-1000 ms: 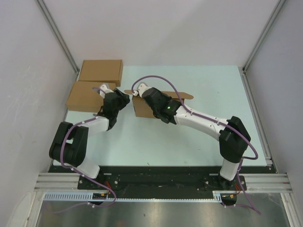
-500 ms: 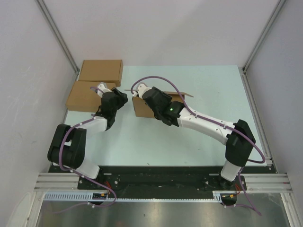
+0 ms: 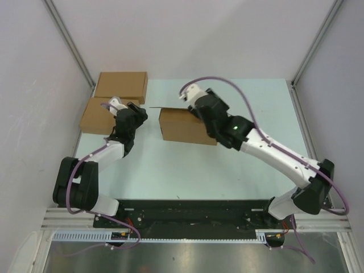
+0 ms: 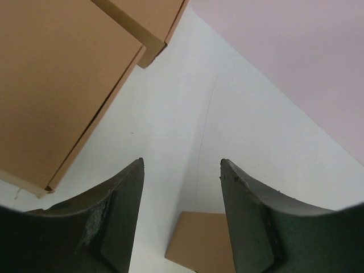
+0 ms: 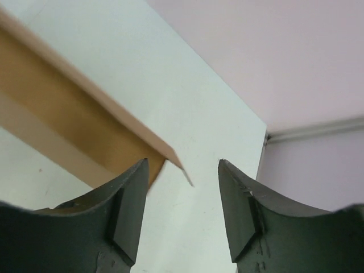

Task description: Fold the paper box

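The paper box (image 3: 183, 126) is a shallow brown cardboard box lying mid-table with its lid open. In the right wrist view its long edge (image 5: 68, 119) runs across the left, and a thin flap corner sticks out near my left finger. My right gripper (image 3: 200, 104) is open and empty, just behind the box's right end and apart from it. My left gripper (image 3: 136, 112) is open and empty, just left of the box. The box's corner (image 4: 199, 242) shows low between the left gripper's fingers.
Two made-up brown flat boxes lie at the back left, one (image 3: 120, 85) behind the other (image 3: 101, 116); both show in the left wrist view, the nearer one (image 4: 51, 85) and the farther one (image 4: 148, 17). Walls and metal posts (image 3: 310, 51) enclose the table.
My right gripper has come off the box and moved right and back. The flap that stuck out at the box's right no longer shows. My left gripper has drawn slightly back left.
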You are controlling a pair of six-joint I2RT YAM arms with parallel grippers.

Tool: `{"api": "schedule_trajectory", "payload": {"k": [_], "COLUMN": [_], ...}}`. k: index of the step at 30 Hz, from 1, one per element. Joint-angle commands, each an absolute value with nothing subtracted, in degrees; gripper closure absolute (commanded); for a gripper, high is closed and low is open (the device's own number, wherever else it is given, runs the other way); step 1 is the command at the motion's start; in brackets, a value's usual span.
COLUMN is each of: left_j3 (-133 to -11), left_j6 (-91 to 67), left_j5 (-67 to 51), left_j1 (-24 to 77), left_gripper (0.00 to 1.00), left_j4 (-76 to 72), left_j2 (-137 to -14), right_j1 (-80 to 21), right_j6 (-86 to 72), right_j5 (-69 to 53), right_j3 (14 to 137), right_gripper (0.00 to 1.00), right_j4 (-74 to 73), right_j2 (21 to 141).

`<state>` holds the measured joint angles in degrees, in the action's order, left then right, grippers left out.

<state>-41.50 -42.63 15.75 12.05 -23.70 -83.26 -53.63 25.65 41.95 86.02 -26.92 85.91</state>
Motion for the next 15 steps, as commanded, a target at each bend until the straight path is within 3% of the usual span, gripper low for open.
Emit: {"api": "schedule_trajectory", "payload": {"k": [1,10,15], "left_j3": [-43.4,-43.8,-43.8], "left_j6": [-41.1,-43.1,-43.7], "left_j5": [20.5,18.7,18.3], "left_j1": [10.5,9.0,8.4], "left_gripper": [0.38,0.38,0.38], "left_j4": [-23.1,-23.9,-24.5], "left_j2": [-78.5,-77.7,-77.7], "right_j1": [-43.9,-30.8,-25.6], "right_j6": [15.2,8.4,8.9], "right_j5": [34.9,16.9,9.3], "right_j3": [86.2,76.2,73.5], "right_gripper": [0.41,0.43,0.43], "right_j4": [-33.4,-32.3,-33.0], "right_j2": [78.7,67.0,66.6]}}
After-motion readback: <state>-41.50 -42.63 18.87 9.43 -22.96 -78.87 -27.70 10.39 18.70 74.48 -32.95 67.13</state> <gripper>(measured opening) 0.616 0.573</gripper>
